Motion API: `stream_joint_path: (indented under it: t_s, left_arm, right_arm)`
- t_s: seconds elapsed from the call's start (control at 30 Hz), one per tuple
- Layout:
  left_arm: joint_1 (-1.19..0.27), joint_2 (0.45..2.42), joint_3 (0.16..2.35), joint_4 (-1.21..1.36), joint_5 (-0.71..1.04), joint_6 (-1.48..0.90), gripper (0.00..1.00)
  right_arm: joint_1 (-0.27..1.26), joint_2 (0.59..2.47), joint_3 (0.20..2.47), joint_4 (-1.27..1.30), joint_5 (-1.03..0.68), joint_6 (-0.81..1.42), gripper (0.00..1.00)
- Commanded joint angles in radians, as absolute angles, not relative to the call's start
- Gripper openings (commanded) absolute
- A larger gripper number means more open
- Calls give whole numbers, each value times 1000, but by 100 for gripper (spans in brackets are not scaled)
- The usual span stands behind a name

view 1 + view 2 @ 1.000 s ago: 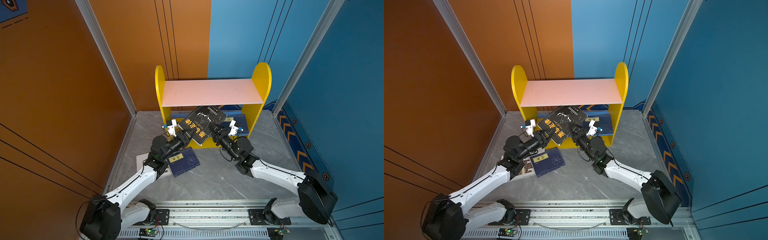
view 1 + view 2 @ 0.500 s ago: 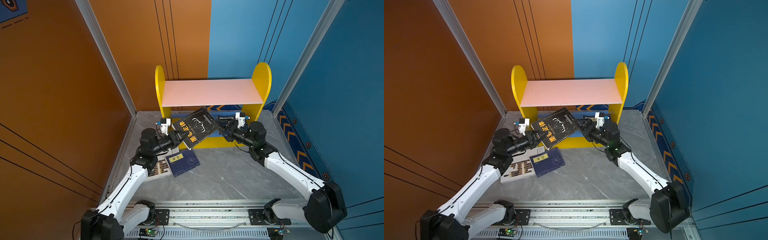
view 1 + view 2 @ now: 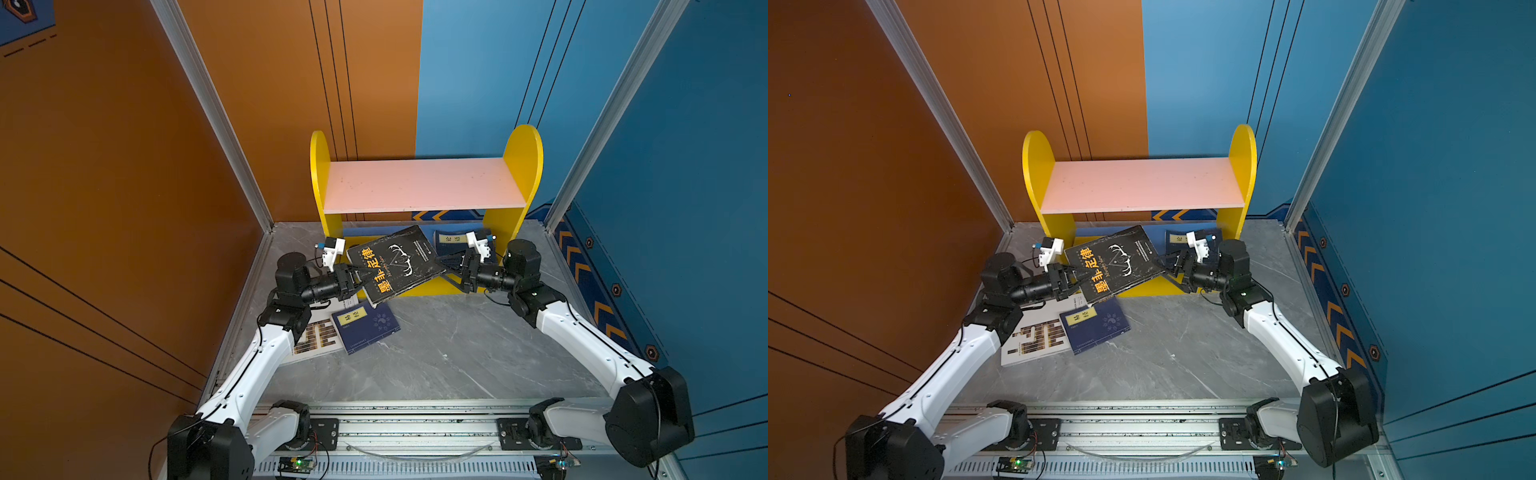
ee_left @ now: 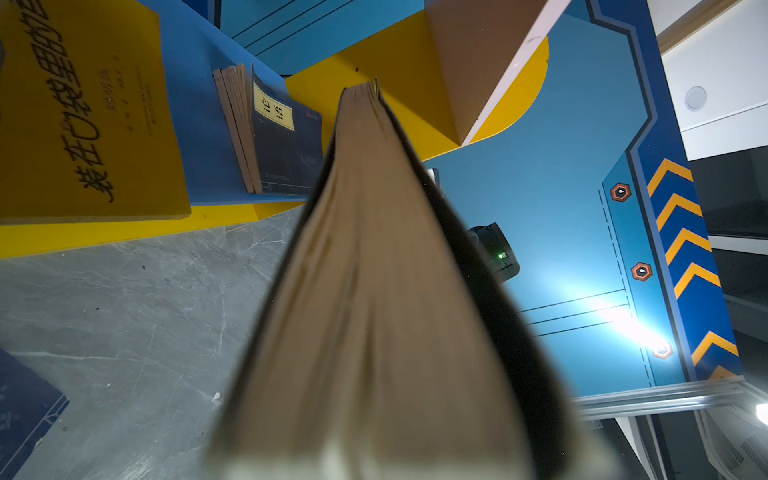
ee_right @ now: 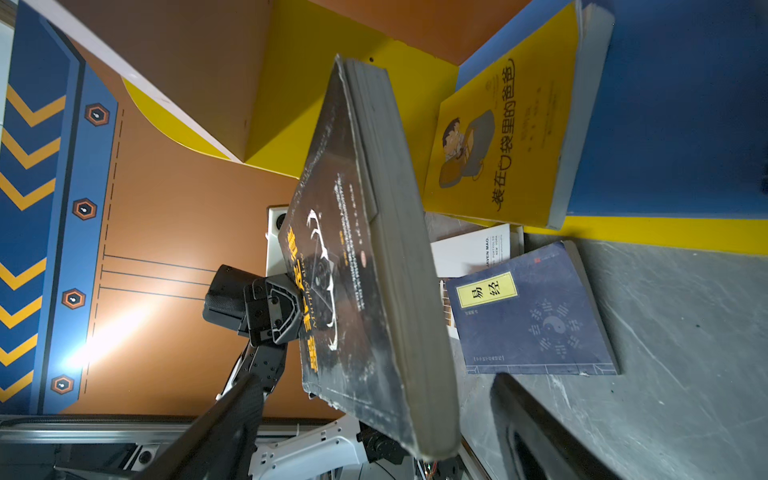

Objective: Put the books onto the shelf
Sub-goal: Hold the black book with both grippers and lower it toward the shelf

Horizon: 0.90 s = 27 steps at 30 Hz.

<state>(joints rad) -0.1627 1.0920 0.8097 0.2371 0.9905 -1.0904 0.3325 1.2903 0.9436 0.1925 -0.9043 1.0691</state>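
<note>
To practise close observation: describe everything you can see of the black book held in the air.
The black book is a scuffed paperback with an orange title, white antler drawing and tan page edges. It hangs tilted in mid-air in front of the shelf. The left gripper is shut on one edge; the open right gripper straddles the opposite corner.

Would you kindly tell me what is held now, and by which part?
Left gripper clamps the black paperback book by its edge beside the orange title; right gripper open.
</note>
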Motion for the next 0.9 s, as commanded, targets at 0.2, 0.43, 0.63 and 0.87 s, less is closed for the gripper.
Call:
stream_joint_path:
  t_s: [0.2, 0.43, 0.63, 0.87]
  left_arm:
    - [-172, 1106, 861, 373, 1078, -1113, 2]
    - [-176, 1112, 866, 377, 1086, -1097, 2]
    - [-177, 1134, 864, 382, 1094, -1093, 2]
    - [-173, 1167, 878, 418, 1085, -1099, 3]
  right_arm:
    - [354, 1323, 969, 265, -992, 1064, 79]
    - [357, 1341, 971, 330, -1015, 1107, 62]
    - [357, 1346, 966, 385, -1024, 1145, 43]
    - [361, 1352, 946, 423, -1019, 1179, 28]
